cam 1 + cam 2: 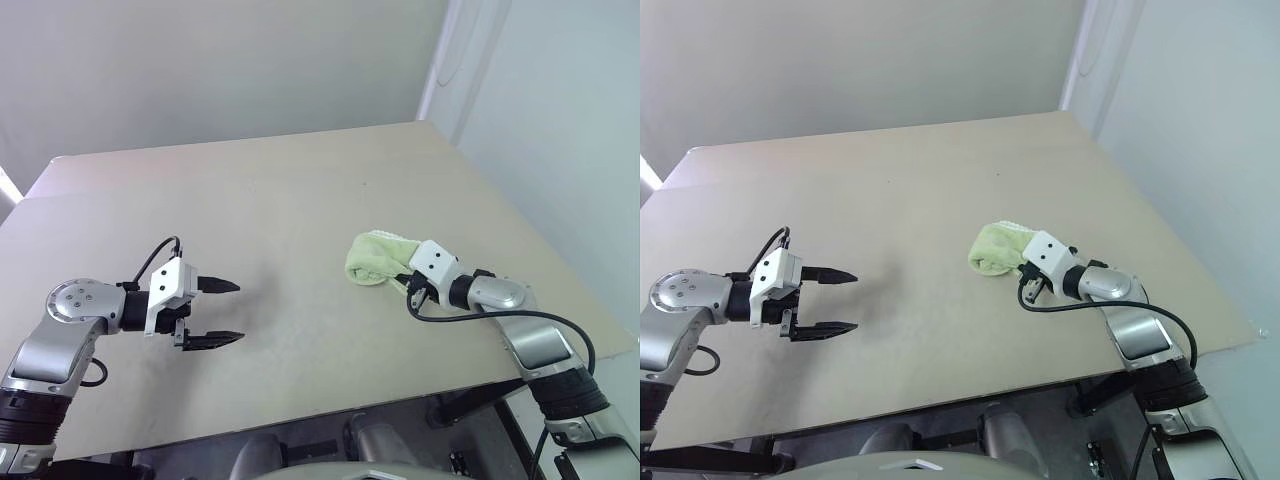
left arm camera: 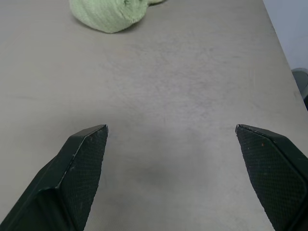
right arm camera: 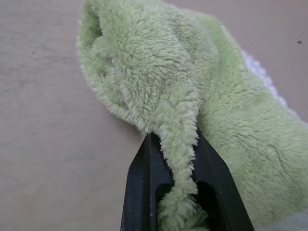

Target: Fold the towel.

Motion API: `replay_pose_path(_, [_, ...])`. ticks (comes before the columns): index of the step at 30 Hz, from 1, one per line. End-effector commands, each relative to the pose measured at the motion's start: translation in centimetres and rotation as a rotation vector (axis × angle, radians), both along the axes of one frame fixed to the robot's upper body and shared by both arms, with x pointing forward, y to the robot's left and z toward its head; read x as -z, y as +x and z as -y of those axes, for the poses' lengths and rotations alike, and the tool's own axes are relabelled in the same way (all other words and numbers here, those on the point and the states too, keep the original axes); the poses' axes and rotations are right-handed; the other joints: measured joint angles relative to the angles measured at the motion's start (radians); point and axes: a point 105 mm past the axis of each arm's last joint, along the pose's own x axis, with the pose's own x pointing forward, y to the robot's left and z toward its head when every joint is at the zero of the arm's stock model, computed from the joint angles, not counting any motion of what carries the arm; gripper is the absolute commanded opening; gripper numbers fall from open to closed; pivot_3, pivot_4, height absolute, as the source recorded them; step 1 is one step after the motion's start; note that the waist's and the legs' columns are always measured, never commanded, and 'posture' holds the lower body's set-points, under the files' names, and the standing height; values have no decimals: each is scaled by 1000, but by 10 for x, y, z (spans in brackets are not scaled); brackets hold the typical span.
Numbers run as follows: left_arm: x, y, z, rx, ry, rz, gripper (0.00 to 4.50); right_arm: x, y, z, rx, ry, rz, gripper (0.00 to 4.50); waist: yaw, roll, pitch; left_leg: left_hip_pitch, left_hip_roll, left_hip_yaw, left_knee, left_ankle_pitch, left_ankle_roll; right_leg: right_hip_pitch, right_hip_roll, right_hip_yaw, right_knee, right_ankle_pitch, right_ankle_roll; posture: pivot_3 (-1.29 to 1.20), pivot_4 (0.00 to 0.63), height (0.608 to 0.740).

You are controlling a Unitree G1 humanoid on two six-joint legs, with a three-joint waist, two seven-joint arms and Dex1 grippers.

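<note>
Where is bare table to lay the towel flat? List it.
Bare: the table behind both arms, and the stretch between the open left gripper and the towel. Crowded: the right edge, where the right gripper pinches the bunched towel.

A broad beige table (image 1: 300, 200) stands before plain pale walls (image 1: 200, 60) meeting at a corner.

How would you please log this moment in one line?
right gripper: shut on towel | left gripper: open, empty, apart | towel: bunched on table
</note>
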Motion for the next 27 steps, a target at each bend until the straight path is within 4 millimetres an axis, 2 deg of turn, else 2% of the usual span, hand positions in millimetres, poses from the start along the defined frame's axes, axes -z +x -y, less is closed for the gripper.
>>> replay_pose_path(1, [-7,1,-2,6,18,32,4500,-4,-10,-3,-60,-12,-7,23,2,0,0,0,0,0,0,0,0,0,0,0,0,0,0,0,0,740])
replay_pose_path(2, [-7,0,-2,5,17,33,4500,-6,-13,-2,-68,2,-15,23,1,0,0,0,0,0,0,0,0,0,0,0,0,0,0,0,0,740])
replay_pose_path(5, [-6,0,-2,5,21,34,4500,-13,-20,-3,-99,39,-42,891,1,0,0,0,0,0,0,0,0,0,0,0,0,0,0,0,0,740])
replay_pose_path(9, [-3,1,-3,3,29,36,4500,-26,-19,-6,-95,90,-19,2303,0,0,0,0,0,0,0,0,0,0,0,0,0,0,0,0,0,740])
replay_pose_path(15, [-3,3,-4,-3,30,42,4500,-72,-20,-15,-78,368,29,4480,0,0,0,0,0,0,0,0,0,0,0,0,0,0,0,0,0,740])
replay_pose_path(17, [-2,4,-5,-6,31,41,4500,-86,-19,-15,-54,469,34,4480,0,0,0,0,0,0,0,0,0,0,0,0,0,0,0,0,0,740])
replay_pose_path(20, [-2,5,-6,-8,28,39,4500,-90,-11,-14,8,543,31,4480,0,0,0,0,0,0,0,0,0,0,0,0,0,0,0,0,0,740])
replay_pose_path(24, [-13,4,0,-17,-51,17,4500,-76,4,-15,98,581,-3,4480,0,0,0,0,0,0,0,0,0,0,0,0,0,0,0,0,0,740])
replay_pose_path(27, [-27,7,2,-32,-82,8,4500,-56,15,-16,158,576,-41,4480,-1,0,0,0,0,0,0,0,0,0,0,0,0,0,0,0,0,740])
